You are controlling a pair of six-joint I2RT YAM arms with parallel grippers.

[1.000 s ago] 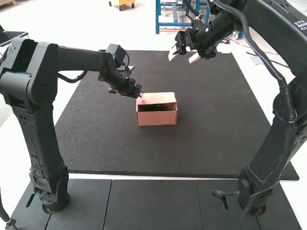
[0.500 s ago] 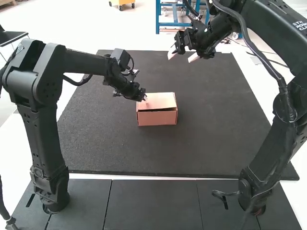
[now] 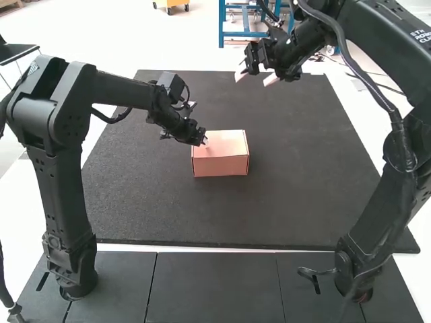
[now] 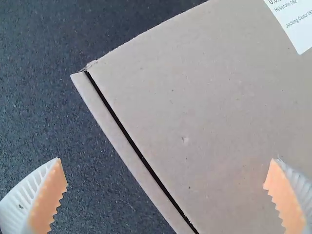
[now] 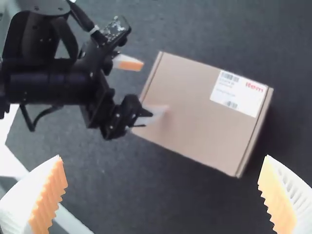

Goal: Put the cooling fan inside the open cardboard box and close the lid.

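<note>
The cardboard box (image 3: 220, 153) sits mid-mat with its lid (image 4: 195, 112) lying flat on top; what is inside is hidden. A white label (image 5: 237, 93) marks the lid. My left gripper (image 3: 199, 138) is open at the box's top left edge. In the right wrist view one of its fingers (image 5: 152, 112) rests on the lid and the other (image 5: 129, 64) hangs off the box's side. Its own view looks straight down on the lid's corner from the left gripper (image 4: 165, 163). My right gripper (image 3: 256, 77) hangs open high over the mat's far side, well away from the box (image 5: 204, 119).
The black mat (image 3: 296, 188) covers the table, with bare room all around the box. The left arm (image 3: 114, 87) stretches in low from the left. The right arm (image 3: 397, 134) arches over the mat's right edge.
The lid, up with the dark inside showing a second ago, now lies flat. My left gripper has moved right and down onto the lid's left edge. The right gripper has barely shifted.
</note>
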